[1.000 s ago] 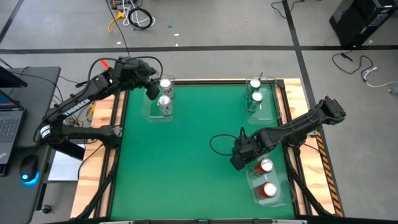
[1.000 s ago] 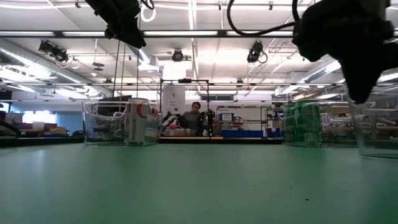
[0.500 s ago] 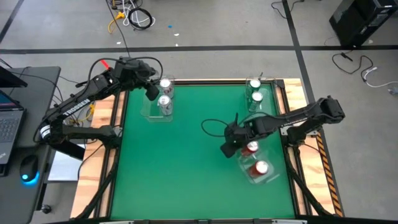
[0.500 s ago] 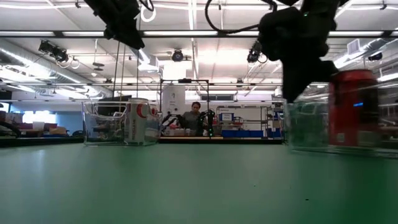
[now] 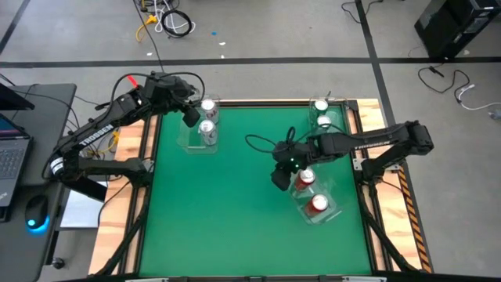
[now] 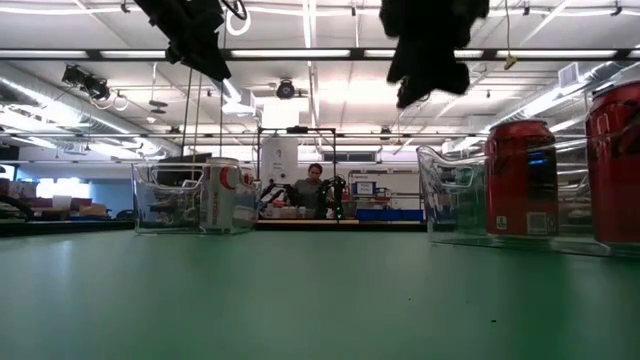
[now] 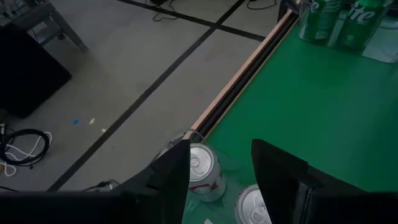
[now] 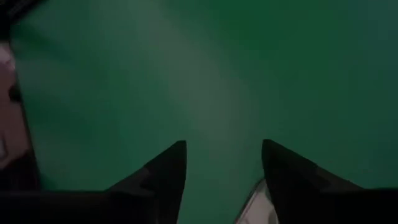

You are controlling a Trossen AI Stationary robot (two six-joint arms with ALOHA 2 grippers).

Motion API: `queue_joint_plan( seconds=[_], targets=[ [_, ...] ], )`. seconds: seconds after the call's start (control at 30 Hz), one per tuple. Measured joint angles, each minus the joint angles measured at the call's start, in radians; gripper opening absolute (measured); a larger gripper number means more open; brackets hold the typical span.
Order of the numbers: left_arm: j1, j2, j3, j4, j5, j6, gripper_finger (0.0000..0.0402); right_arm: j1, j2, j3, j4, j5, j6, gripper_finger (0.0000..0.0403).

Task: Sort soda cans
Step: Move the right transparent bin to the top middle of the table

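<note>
Two red soda cans stand in a clear tray right of the table's middle; the low view shows them too. My right gripper is open and hangs just left of that tray, above its rim; a clear tray corner shows between its fingers. Two silver-grey cans stand in a tray at the far left. My left gripper is open and hovers beside them. Two green cans stand in a far-right tray.
Wooden rails border the green mat on the left and right. A black cable loops from the right arm over the mat. The mat's near and middle-left area holds no objects. A person sits far behind the table.
My right gripper has moved from the near right toward the table's middle and the far side. The tray with the two red cans slid along the mat with it and turned slightly. In the low view the gripper now stands higher than the tray's rim.
</note>
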Motion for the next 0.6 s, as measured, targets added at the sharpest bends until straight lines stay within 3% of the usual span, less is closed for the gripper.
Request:
queue_joint_plan(
  seconds=[0.13,0.37,0.6],
  targets=[
    [0.000,0.000,0.000,0.000,-0.003,0.019,0.0176,0.045,0.000,0.127,-0.203,0.021,-0.078,0.0172],
    [-0.037,0.002,0.000,-0.010,-0.003,0.027,0.0134,0.267,-0.001,0.255,-0.520,0.021,-0.082,0.0017],
    [-0.080,0.002,0.000,-0.003,-0.005,0.024,0.0060,0.513,-0.001,0.209,-0.599,0.019,-0.005,0.0005]
  ],
)
